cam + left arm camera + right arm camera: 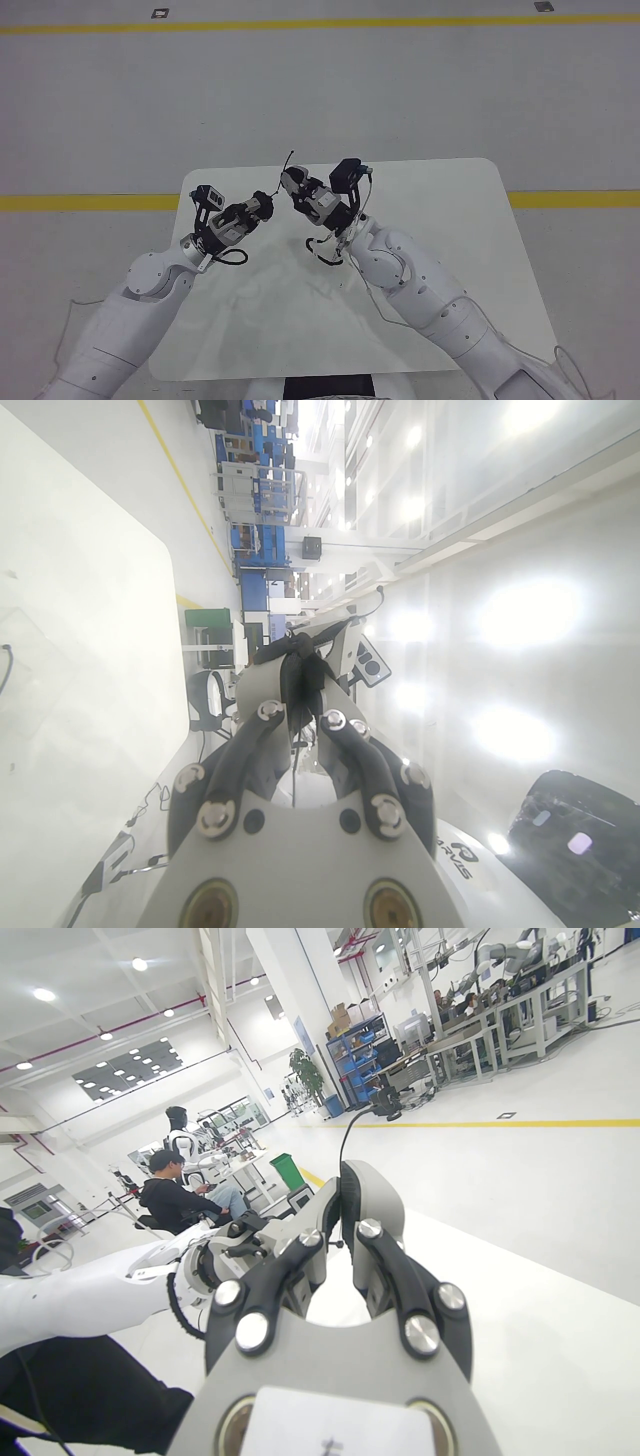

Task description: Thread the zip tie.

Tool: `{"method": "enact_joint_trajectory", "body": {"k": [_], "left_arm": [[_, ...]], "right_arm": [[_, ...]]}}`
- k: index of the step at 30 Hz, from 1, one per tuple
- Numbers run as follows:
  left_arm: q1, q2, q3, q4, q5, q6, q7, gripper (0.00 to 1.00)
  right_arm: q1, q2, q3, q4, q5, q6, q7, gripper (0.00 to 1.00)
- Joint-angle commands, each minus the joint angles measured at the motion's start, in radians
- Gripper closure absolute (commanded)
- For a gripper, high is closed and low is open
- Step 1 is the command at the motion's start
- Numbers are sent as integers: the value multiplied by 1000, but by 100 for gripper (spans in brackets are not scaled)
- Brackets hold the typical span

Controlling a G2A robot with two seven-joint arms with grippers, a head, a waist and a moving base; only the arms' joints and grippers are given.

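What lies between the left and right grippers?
Top view: a narrow gap over bare table separates left gripper and right gripper; the zip tie bridges it.

Hidden inside right gripper [341,1188]: tie's [342,1148] mid-length. Lost in the dark inside left gripper [300,660]: perhaps its head.

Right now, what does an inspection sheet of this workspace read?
Surface: white table, rounded corners.
Job's things: zip tie, thin and black, one end sticking up out of the right gripper.
Clutter: nothing seen.
Grippers: right shut on the tie; left gripper shut on a thin dark strand, apparently the same tie; tips close together above the table.
Cables: black loops at both wrists.
Surroundings: yellow floor lines, workbenches.
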Motion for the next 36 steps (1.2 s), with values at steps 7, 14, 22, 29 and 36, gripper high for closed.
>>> {"method": "enact_joint_trajectory", "body": {"k": [7, 14, 22, 29, 36], "left_arm": [[0, 0, 0, 0, 0, 0, 0, 100], [0, 0, 0, 0, 0, 0, 0, 100], [0, 0, 0, 0, 0, 0, 0, 100], [1, -4, 4, -10, 7, 8, 22, 100], [4, -10, -1, -12, 5, 10, 21, 100]], "right_arm": [[0, 1, -4, 2, 6, 0, 7, 100], [-1, 2, -6, 7, 7, 0, 9, 100], [-1, 1, -8, 10, 9, 0, 14, 100], [1, 0, -12, 9, 11, 0, 14, 100], [-4, -1, -10, 15, 17, 0, 16, 100]]}}
